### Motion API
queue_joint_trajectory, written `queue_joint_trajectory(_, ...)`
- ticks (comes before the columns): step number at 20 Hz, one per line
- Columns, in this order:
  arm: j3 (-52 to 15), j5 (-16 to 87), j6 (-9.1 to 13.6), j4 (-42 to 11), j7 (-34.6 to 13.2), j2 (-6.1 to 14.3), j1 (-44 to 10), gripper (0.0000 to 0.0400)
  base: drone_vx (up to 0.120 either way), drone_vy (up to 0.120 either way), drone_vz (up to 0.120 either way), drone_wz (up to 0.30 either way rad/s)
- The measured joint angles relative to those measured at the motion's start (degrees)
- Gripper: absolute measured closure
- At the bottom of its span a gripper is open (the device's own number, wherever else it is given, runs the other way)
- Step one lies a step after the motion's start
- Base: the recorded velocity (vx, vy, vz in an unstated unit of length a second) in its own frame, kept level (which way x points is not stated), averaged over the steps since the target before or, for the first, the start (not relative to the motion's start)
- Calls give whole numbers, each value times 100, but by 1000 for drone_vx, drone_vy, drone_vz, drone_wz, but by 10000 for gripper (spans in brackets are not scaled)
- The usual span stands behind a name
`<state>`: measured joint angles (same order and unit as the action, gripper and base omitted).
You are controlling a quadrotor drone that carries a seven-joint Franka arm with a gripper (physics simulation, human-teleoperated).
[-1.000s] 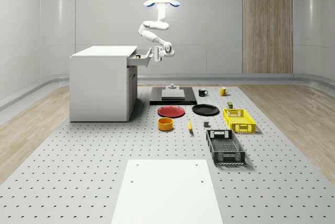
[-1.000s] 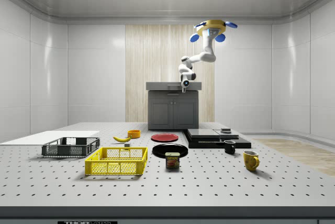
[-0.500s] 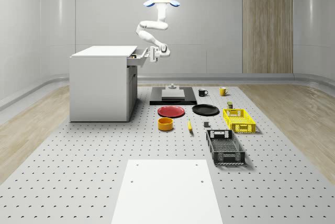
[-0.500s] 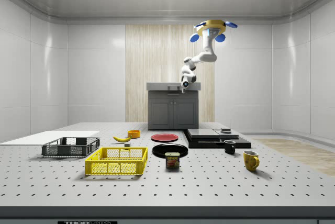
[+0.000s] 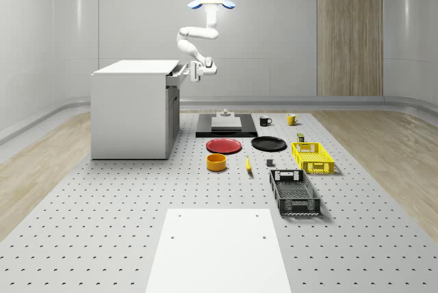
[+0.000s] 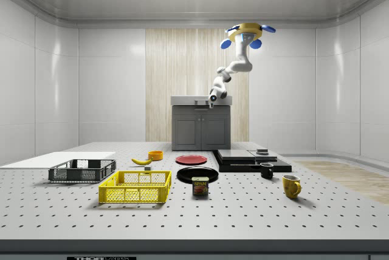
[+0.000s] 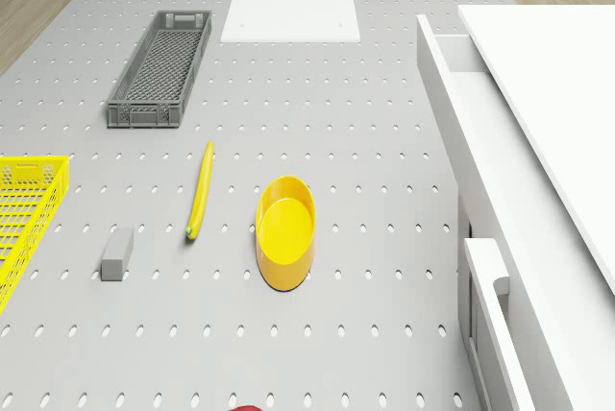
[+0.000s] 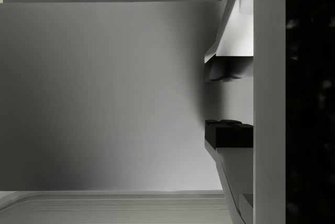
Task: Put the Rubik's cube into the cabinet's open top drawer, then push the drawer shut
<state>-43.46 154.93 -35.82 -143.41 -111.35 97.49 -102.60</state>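
Beside cabinet (image 5: 133, 108), drone (image 5: 211, 3) hovers high; your end effector (image 5: 196, 72) presses against drawer (image 5: 176, 78) front, drawer slightly open. Finger state: cannot tell.

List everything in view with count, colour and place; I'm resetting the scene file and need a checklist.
Cabinet: 1, white, at the whole-scene view's left, top drawer slightly open.
Plates: 2, one red and one black, side by side mid-floor.
Bowl: 1, yellow, in front of the red plate.
Banana: 1, yellow, beside the bowl.
Crates: 2, yellow and dark grey, at the whole-scene view's right.
Mugs: 2, black and yellow, far side.
Can: 1, by the yellow crate.
Block: 1, grey, near the banana.
Black platform: 1, behind the plates.
White board: 1, near edge.
Drone: 1, hovers beside the cabinet.
Gripper: 1, white, at the drawer front.
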Motion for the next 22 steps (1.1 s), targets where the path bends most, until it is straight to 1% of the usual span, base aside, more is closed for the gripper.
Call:
queue_joint_trajectory(1,14,153,-60,17,121,3,94,294,0,0,0,0)
queue_joint_trajectory(2,192,133,-111,-2,-299,22,110,294,0,0,0,0)
queue_joint_trajectory(7,196,618,-423,201,275,34,373,295,0,0,0,0)
queue_joint_trajectory(10,174,773,-586,300,486,62,476,295,0,0,0,0)
queue_joint_trajectory(12,159,841,-674,348,583,86,532,295,0,80,0,0)
queue_joint_trajectory(16,128,956,-807,399,736,128,644,295,0,120,0,0)
queue_joint_trajectory(22,79,1025,-899,444,861,155,738,295,0,7,0,0)
